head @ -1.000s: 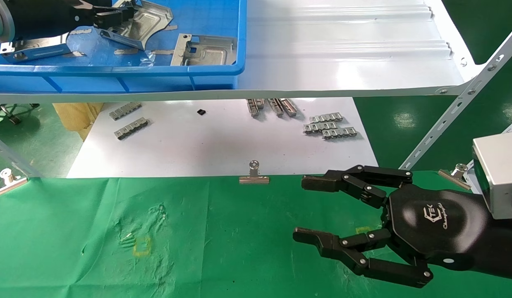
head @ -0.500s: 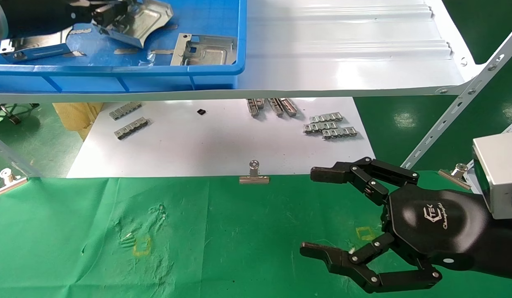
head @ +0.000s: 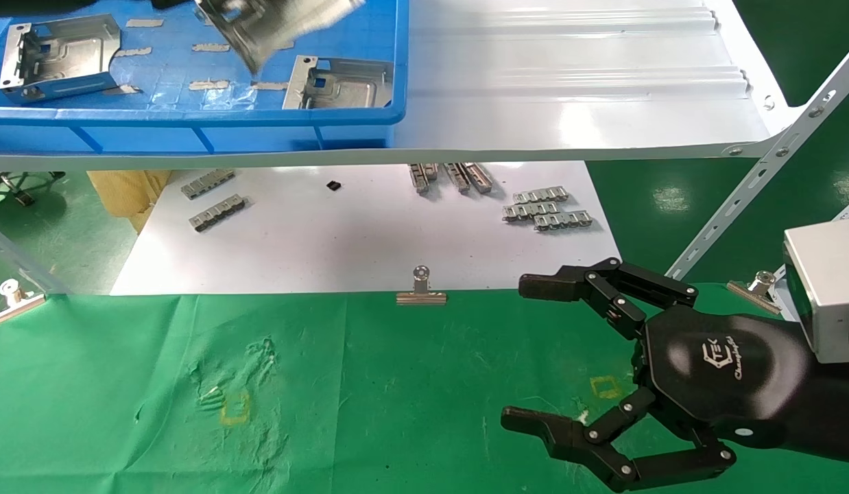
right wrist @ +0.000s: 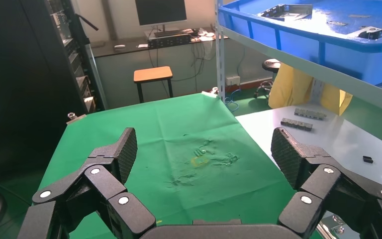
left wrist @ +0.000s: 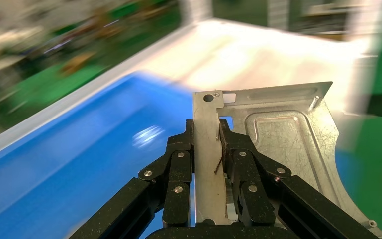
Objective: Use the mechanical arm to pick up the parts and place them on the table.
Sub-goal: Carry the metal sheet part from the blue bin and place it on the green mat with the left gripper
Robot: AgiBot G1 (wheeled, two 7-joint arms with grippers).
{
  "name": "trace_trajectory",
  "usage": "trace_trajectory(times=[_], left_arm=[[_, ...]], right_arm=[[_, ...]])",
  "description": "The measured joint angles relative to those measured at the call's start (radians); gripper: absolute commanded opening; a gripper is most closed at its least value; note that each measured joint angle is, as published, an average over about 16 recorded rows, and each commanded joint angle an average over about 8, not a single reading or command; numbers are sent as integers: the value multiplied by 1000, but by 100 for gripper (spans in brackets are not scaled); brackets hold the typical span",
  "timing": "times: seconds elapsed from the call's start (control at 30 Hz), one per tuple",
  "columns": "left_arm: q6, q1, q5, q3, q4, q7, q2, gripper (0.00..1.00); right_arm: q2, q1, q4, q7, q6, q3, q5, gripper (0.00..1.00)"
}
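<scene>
So the left end effector (left wrist: 209, 149) had its fingers clamped tight on the folded edge of one stamped plate (left wrist: 273, 144), holding it up above the blue tray (head: 191, 120). In the head view that plate (head: 273, 27) was just a blurry silver shape at the top edge, clear of the tray floor.

Progress-wise I'd call it early: one part grabbed, none set down on the green-cloth desk (head: 369, 398) as far as I could see. Two more plates sat in the tray, one at the left end (head: 57, 58) and one near the front wall (head: 339, 82).

The right end effector (head: 568, 357) hovered over the desk's right side, fingers spread wide, holding nothing.

Stuff around: grey link strips (head: 548, 209) on the white sheet (head: 356, 247), and a binder clip (head: 421, 288) at the cloth's edge. The tray's front wall and the shelf lip (head: 568, 147) looked like the main things to clear on the way down.
</scene>
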Motion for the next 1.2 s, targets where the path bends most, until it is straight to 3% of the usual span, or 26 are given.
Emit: trace_trajectory(times=[0.23,0.6,0.77,1.1,1.17,1.2], left_arm=[[164,107,-125,24,-200,80,-84,0],[167,344,-276,195,-527,224,-263,0],[157,410,-247,278,-506,341,-285,0],[135,473,-169,370,-299,599,-239,0],[129,478,-162,378,-259,644,-227,9],[126,480,-158,381,-240,664,-222,20]], right_arm=[[0,0,0,0,0,0,0,100],[0,0,0,0,0,0,0,100],[0,0,0,0,0,0,0,100],[0,0,0,0,0,0,0,100],[0,0,0,0,0,0,0,100],[0,0,0,0,0,0,0,100]])
